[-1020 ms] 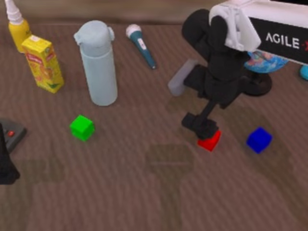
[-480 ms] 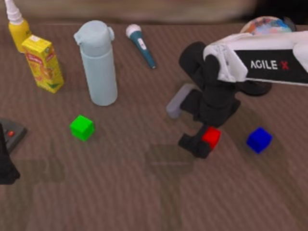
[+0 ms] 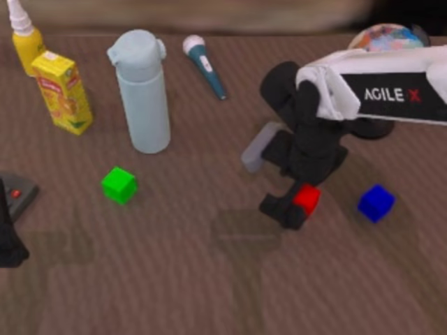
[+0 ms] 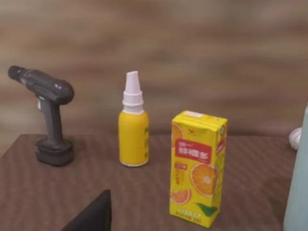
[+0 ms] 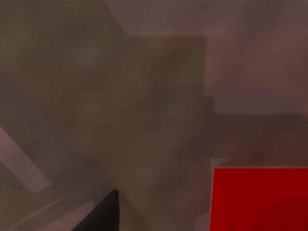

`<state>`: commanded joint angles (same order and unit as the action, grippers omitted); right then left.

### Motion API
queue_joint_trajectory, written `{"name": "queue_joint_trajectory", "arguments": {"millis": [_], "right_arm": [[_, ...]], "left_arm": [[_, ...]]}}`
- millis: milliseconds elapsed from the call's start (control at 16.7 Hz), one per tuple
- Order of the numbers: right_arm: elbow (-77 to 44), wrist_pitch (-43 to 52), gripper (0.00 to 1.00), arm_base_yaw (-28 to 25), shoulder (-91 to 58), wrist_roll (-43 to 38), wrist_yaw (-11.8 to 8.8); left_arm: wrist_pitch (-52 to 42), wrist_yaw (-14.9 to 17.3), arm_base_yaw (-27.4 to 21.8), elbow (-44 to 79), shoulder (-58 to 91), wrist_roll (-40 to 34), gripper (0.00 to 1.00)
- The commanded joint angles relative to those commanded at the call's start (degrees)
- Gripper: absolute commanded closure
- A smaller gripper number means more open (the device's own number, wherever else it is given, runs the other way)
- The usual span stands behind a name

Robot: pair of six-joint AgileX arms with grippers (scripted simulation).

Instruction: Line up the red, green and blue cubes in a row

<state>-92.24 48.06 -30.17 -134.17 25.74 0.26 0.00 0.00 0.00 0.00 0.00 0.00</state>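
The left arm sits parked at the left edge of the counter [image 3: 209, 279]. I cannot tell the state of its end effector [image 3: 8, 244]. The counter is brown with fine ribs, like cloth.

At the back left stand a yellow squeeze bottle [image 3: 26, 42] with a pointy white tip and a yellow juice carton [image 3: 63, 92], a tall box with orange pictures. Next to them is a pale blue bottle [image 3: 143, 94], round, smooth and tall. These are out of the way at the back, so the front stays free for the row.

The green cube [image 3: 119, 184] rests alone on the counter, in front of the pale bottle. It is small, plain and sharp-edged.

Farther back lies a small microphone [image 3: 204, 66] with a white head and teal handle.

To the right of the middle, the right end effector [image 3: 297, 206] is open around the red cube [image 3: 306, 199]. The cube still rests on the counter, I think soon to be carried into line. In the right wrist view, a flat red face fills one corner.

The blue cube [image 3: 376, 202] sits near the red one, to its right, not touching. A round colourful globe [image 3: 387, 35] peeks out behind the arm.
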Motion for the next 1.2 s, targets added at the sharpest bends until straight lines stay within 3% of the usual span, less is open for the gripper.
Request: {"name": "queue_joint_trajectory", "arguments": {"millis": [600,1080,1200], "right_arm": [[0.0,0.0,0.98,0.0,0.0,0.0,0.0],[0.0,0.0,1.0,0.0,0.0,0.0,0.0],[-0.6,1.3,1.0,0.0,2.4,-0.6,-0.8]], "left_arm": [[0.0,0.0,0.0,0.0,0.0,0.0,0.0],[0.0,0.0,0.0,0.0,0.0,0.0,0.0],[0.0,0.0,0.0,0.0,0.0,0.0,0.0]]}}
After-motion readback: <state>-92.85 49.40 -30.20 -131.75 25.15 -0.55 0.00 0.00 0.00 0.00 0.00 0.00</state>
